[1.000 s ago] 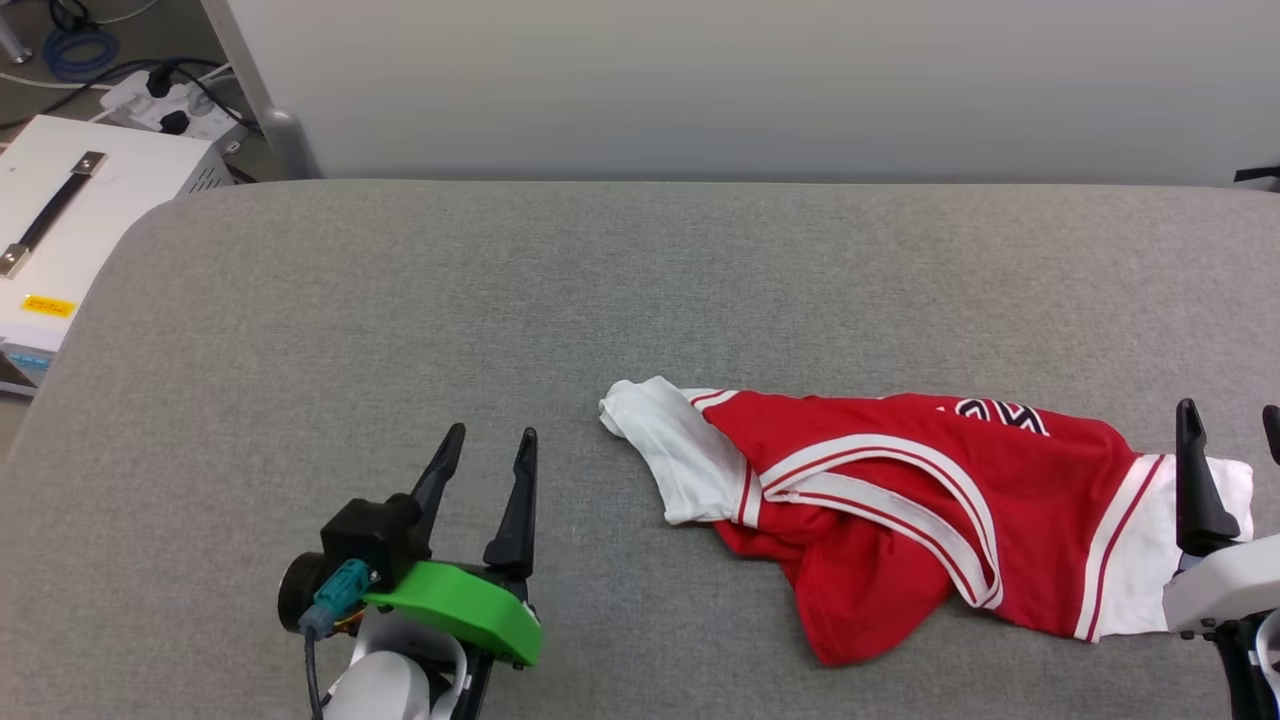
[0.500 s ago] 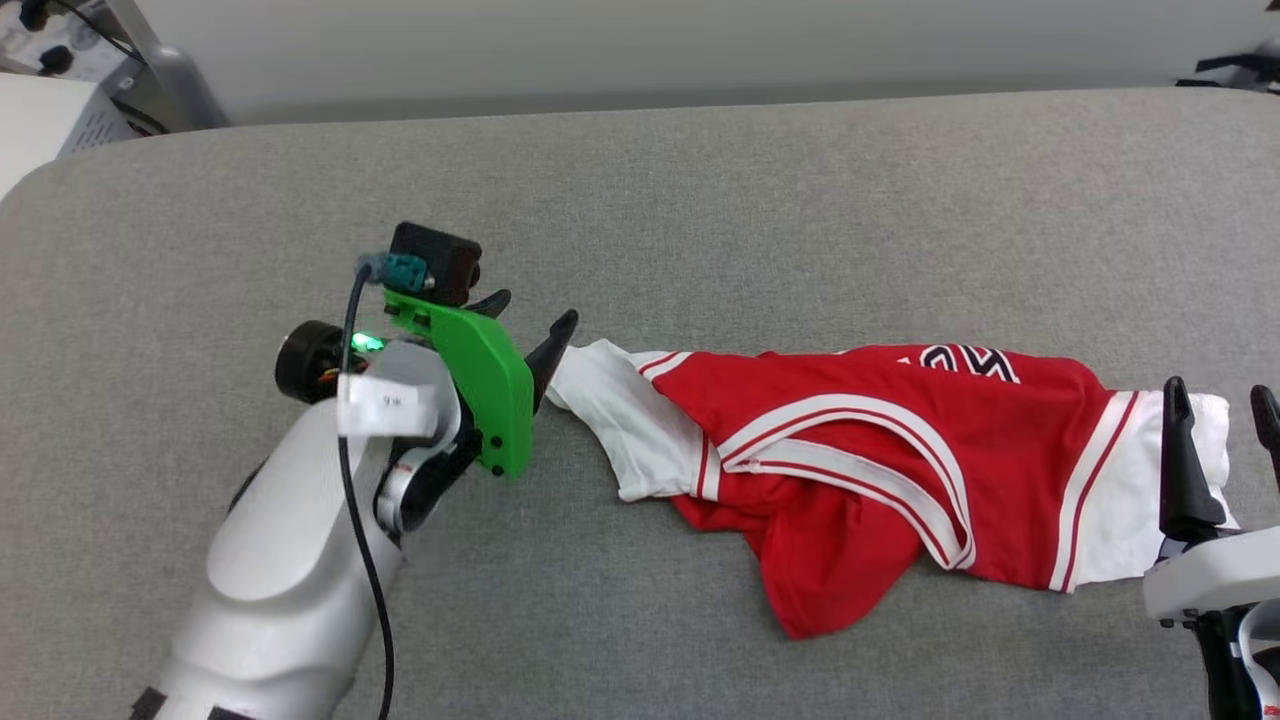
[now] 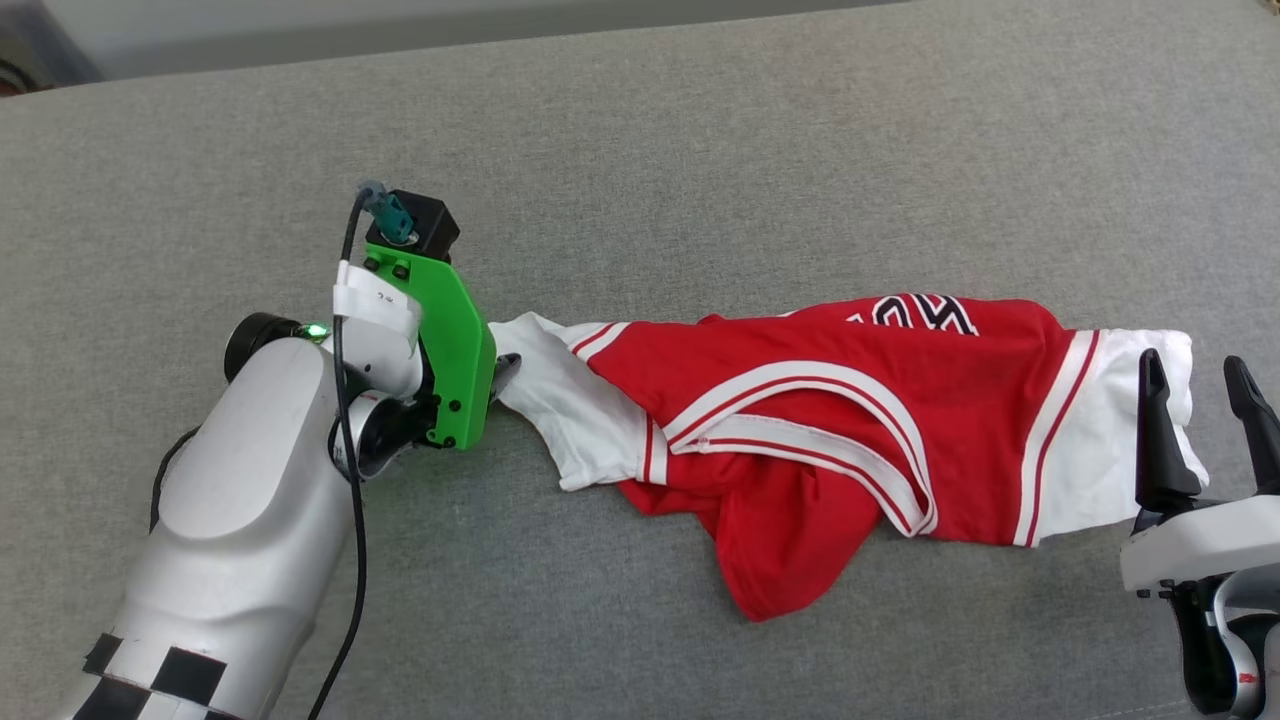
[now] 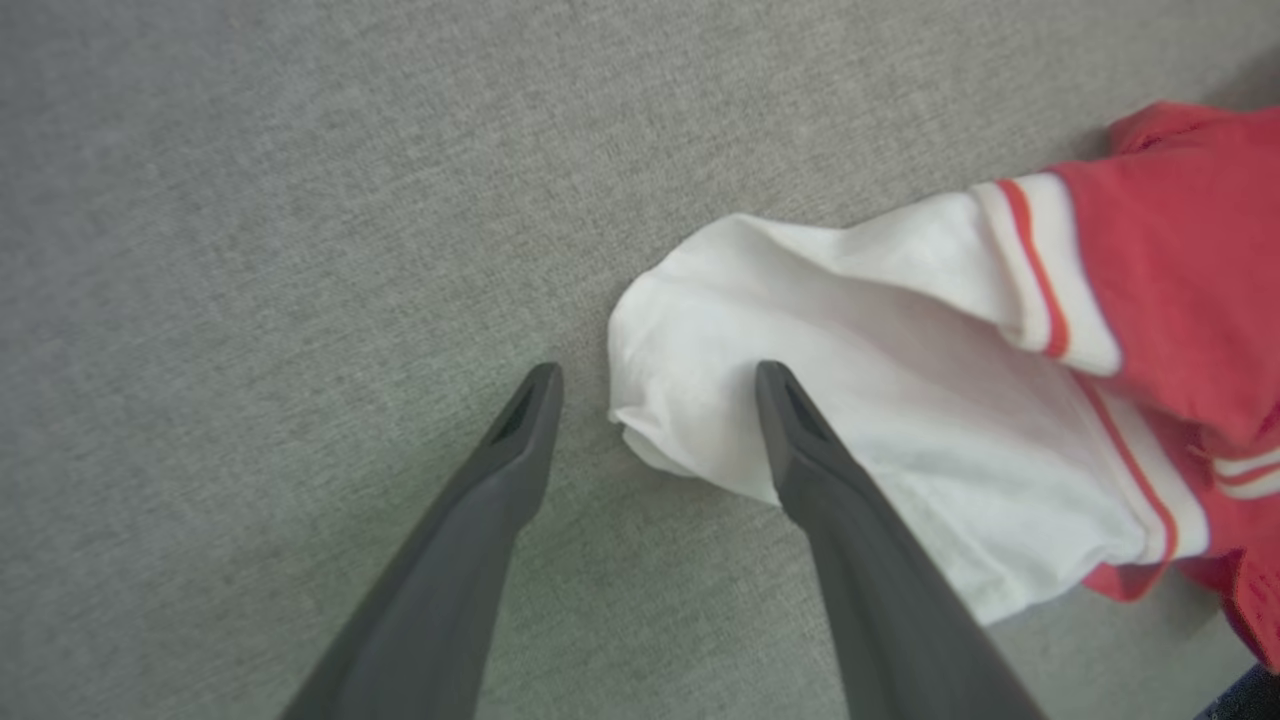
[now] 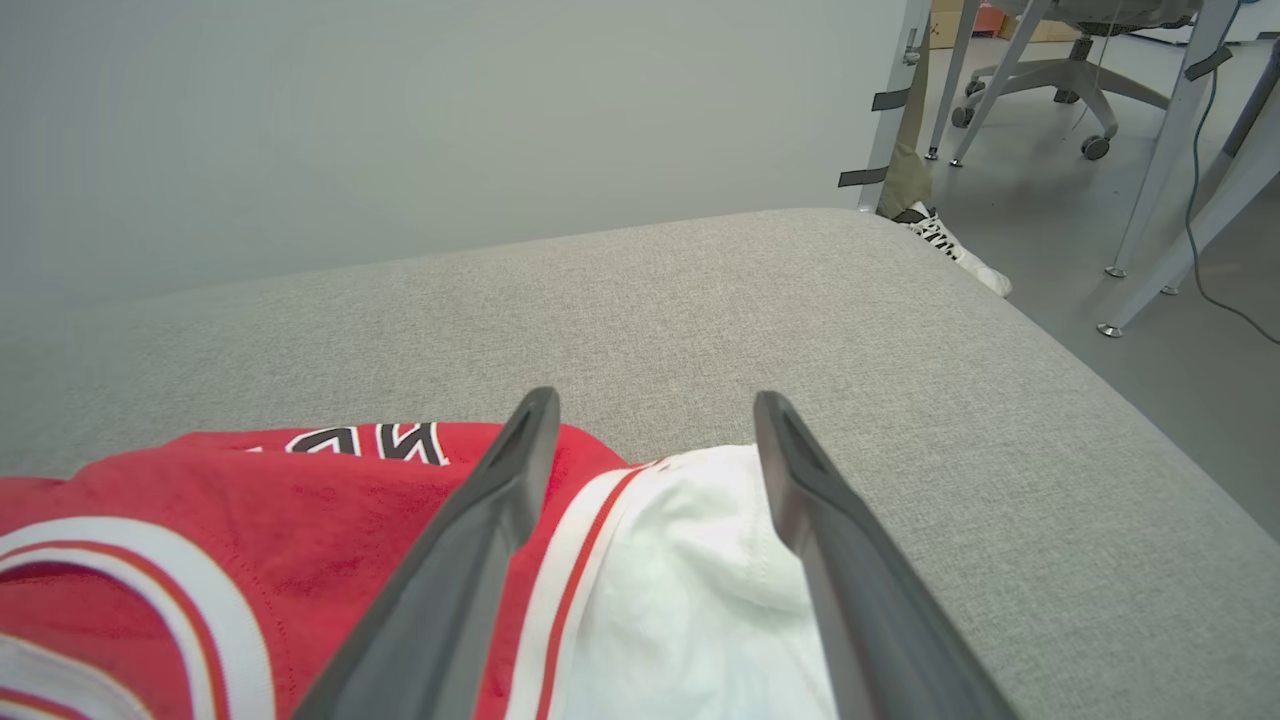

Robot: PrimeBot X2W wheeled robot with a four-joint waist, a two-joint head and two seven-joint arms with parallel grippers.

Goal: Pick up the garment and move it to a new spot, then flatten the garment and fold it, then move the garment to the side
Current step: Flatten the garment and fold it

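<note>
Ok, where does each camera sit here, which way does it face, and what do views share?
Head view: on the head, looking down at the red T-shirt crumpled on the grey padded surface; shows the left forearm, left gripper and right gripper.
Left wrist view: on the left wrist, looking down along its open fingers at one white sleeve.
Right wrist view: on the right wrist, looking low across the surface toward a wall, open fingers framing the other sleeve.
Shared: all three show the T-shirt and surface.
</note>
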